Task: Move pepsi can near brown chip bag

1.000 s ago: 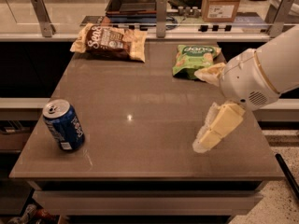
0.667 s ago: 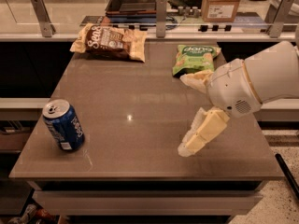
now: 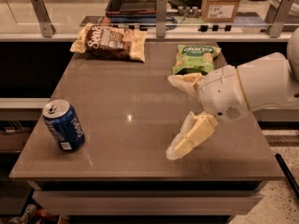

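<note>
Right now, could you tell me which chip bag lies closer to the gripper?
The green bag, just behind the open gripper at the far right; the brown bag lies at the far left, well away.

Could be an office break area, could be a test lab — a plain grey worktop point(image 3: 131, 92) backed by a glass partition point(image 3: 84, 8) on metal posts point(image 3: 161, 15), with a cardboard box point(image 3: 220, 3) and a dark tray point(image 3: 133, 1) on the counter beyond. Snacks are laid out: a brown chip bag point(image 3: 110, 41), a green chip bag point(image 3: 194, 59) and a pepsi can point(image 3: 64, 125). A white robot arm point(image 3: 261, 90) reaches in from the right — its end effector point(image 3: 170, 118) hangs over the worktop's right half, fingers spread wide. The floor point(image 3: 282, 204) is speckled.
</note>
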Available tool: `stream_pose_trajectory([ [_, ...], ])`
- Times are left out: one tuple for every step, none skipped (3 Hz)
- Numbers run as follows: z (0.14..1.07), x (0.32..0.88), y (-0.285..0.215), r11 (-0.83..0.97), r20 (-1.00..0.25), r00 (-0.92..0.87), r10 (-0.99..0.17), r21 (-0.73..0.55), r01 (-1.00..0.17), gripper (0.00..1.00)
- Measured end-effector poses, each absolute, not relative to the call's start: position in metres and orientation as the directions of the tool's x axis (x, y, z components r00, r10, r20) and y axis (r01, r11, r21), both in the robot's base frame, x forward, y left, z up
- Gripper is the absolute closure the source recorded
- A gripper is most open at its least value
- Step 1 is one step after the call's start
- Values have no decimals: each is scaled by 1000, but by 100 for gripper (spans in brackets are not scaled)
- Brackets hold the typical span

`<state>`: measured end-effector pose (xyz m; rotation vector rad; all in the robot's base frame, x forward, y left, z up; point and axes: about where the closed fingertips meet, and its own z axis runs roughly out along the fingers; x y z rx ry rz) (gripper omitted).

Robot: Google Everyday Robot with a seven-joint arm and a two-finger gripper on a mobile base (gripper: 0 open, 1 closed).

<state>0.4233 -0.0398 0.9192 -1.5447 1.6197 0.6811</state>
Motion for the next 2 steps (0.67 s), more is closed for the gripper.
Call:
stream_pose_trajectory([
  [925,438,-29,125,-843,70,-533,-160,-979,0],
  [931,463,-9,121,-874,106,-475,-183,-976,0],
])
